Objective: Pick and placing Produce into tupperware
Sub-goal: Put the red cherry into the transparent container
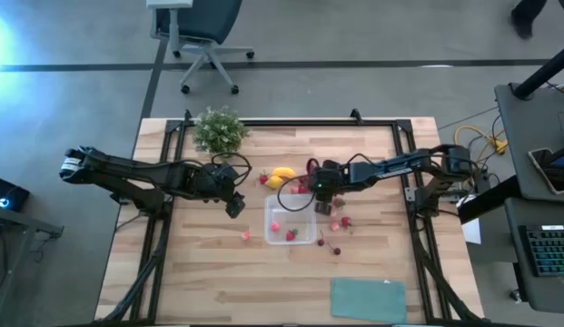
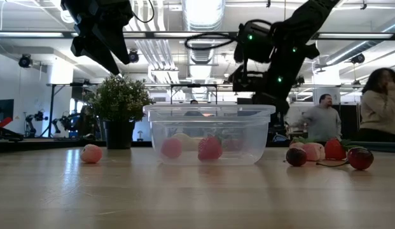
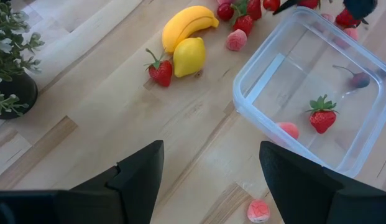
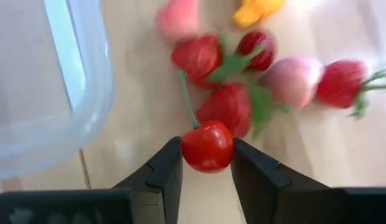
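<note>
The clear tupperware (image 1: 291, 220) stands mid-table with a strawberry (image 3: 322, 118) and a pink berry (image 3: 286, 130) inside. A banana (image 1: 283, 172) and a lemon (image 1: 274, 183) lie just beyond its far left corner. A cluster of red and pink berries (image 4: 242, 74) lies beyond its far right corner. My right gripper (image 1: 318, 189) (image 4: 207, 146) is over that cluster, shut on a red cherry. My left gripper (image 1: 234, 204) (image 3: 211, 180) hangs open above the table, left of the tupperware, holding nothing. My right gripper pinches the cherry's round red body (image 4: 207, 149) between its two fingers, one on each side. The fingers slant steeply down, coming from the table's right side. The green stem (image 4: 186, 102) sticks out ahead of the fingers. Whether the cherry is off the wood I cannot tell.
A potted green plant (image 1: 218, 130) stands at the far left. A flat teal rectangle (image 1: 368, 300) lies at the near right. Loose berries lie right of the tupperware (image 1: 338, 223), near its right corner (image 1: 334, 248), and one pink berry (image 1: 246, 236) lies on its left.
</note>
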Robot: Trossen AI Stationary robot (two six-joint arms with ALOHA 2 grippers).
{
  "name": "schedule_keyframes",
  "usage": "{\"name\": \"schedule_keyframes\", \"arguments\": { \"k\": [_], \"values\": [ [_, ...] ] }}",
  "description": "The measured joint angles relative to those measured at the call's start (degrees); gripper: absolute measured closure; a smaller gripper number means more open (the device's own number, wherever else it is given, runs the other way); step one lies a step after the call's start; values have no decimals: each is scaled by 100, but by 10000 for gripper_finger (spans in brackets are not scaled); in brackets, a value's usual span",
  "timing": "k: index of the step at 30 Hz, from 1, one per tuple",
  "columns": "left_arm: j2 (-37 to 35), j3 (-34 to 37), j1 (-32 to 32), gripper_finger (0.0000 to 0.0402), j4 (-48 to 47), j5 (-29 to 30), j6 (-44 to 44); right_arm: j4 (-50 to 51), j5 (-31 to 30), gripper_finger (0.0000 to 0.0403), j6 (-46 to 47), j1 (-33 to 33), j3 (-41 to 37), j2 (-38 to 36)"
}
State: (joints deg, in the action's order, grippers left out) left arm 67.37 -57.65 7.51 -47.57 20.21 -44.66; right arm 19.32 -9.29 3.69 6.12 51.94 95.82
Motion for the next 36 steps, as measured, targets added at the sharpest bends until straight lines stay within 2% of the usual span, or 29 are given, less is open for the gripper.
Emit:
{"name": "schedule_keyframes", "arguments": {
  "k": [9,16,21,29,36],
  "values": [
    [0,0,0,151,7,48,2,408,-275,287,318,0,16,-1017],
    [0,0,-4,151,12,133,0,448,358,289,646,-233,16,-1574],
    [0,0,-4,151,19,133,-2,405,560,288,895,-441,82,-1445],
    [0,0,-2,151,17,109,0,257,1359,285,635,-769,605,-766],
    [0,85,110,151,-245,-109,205,267,1419,243,1354,-843,787,-308]
  ]
}}
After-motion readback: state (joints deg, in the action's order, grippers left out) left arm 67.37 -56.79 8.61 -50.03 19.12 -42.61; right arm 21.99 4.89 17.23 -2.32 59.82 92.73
